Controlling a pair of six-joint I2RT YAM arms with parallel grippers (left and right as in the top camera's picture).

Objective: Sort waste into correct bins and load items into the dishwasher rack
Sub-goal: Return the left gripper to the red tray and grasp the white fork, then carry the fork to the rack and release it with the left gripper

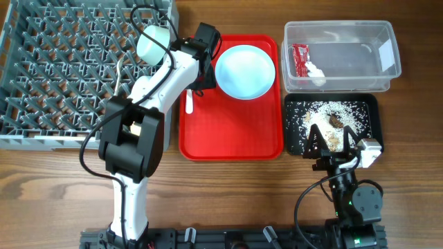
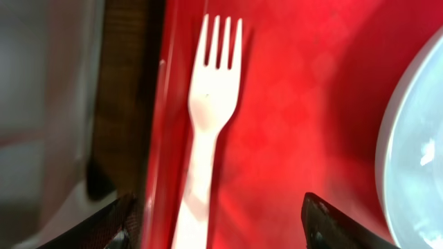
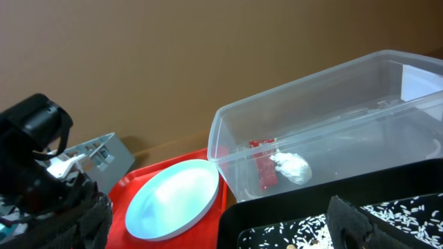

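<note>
Left gripper (image 2: 216,207) spread, fork (image 2: 211,104) between, seemingly untouched

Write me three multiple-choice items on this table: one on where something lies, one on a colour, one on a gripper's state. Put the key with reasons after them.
1. Where does the wrapper lie?
A. in the clear tub
B. on the wooden table
C. on the blue plate

2. What colour is the fork?
A. black
B. white
C. yellow

3. In what state is the left gripper?
A. shut on the fork
B. open
C. shut on a cup

Key:
1 A: its red shows through the tub's clear wall in the overhead and right wrist views.
2 B: it lies white against the red tray.
3 B: its jaws stand wide apart, one on each side of the fork's handle, clamping nothing.
</note>
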